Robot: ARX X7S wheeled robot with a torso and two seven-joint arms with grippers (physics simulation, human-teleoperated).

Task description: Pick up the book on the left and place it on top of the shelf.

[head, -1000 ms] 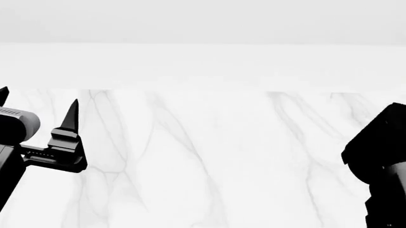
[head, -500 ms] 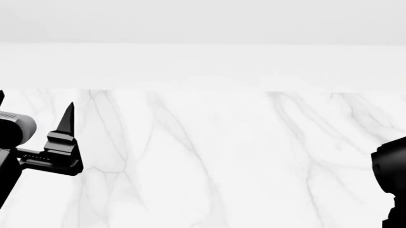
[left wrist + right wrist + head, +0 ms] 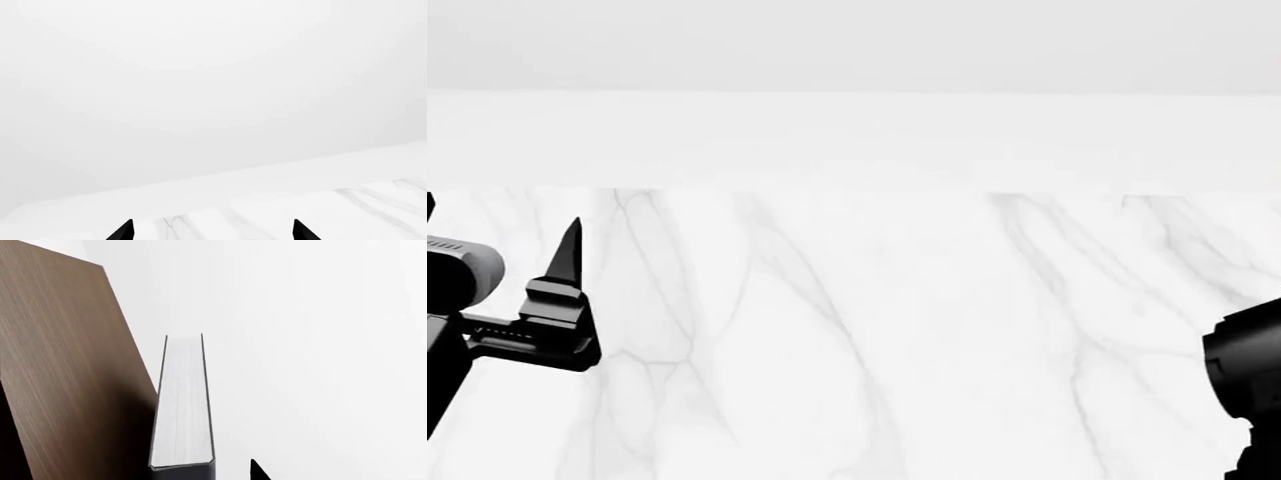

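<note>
White marble with faint grey veins forms the tabletop [image 3: 868, 330] that fills the head view, bare between the two arms. At its left edge the black left gripper [image 3: 212, 231] hovers above the marble, its two pointed fingertips [image 3: 124, 230] spread well apart with nothing between them. Only the dark body of the right gripper [image 3: 1244, 385] shows at the right edge; whether its jaws are parted or closed cannot be told. Its wrist camera shows the thin black hardcover book with white page edges [image 3: 181, 405] close up, just beside a panel of the dark brown wooden shelf [image 3: 67, 370]
</note>
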